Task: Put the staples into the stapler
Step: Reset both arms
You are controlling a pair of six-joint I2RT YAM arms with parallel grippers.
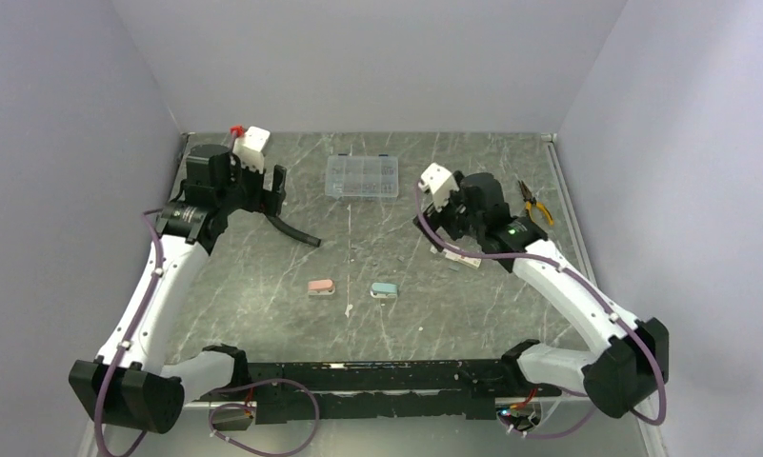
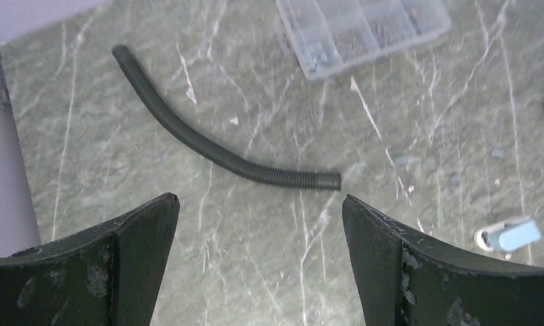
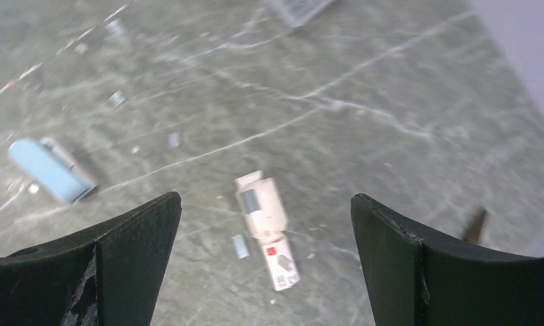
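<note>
Two mini staplers lie mid-table: a pink stapler [image 1: 320,287] and a blue stapler [image 1: 384,289] [image 3: 49,170] [image 2: 510,236]. Small grey staples [image 3: 240,246] lie loose on the table, one strip beside a white carton [image 3: 267,227] with a red mark, others further off [image 3: 117,99]. The carton's sleeve stands open with a grey strip showing inside. My right gripper [image 3: 263,197] [image 1: 442,231] hovers open above the carton, holding nothing. At the far left my left gripper [image 2: 259,217] [image 1: 268,190] is open and empty, above bare table just short of a black hose [image 2: 221,153].
A clear compartment box [image 1: 361,176] [image 2: 360,30] sits at the back middle. Orange-handled pliers [image 1: 534,205] lie at the far right near the wall. The black corrugated hose [image 1: 291,230] curves across the left side. Walls close in the table on three sides.
</note>
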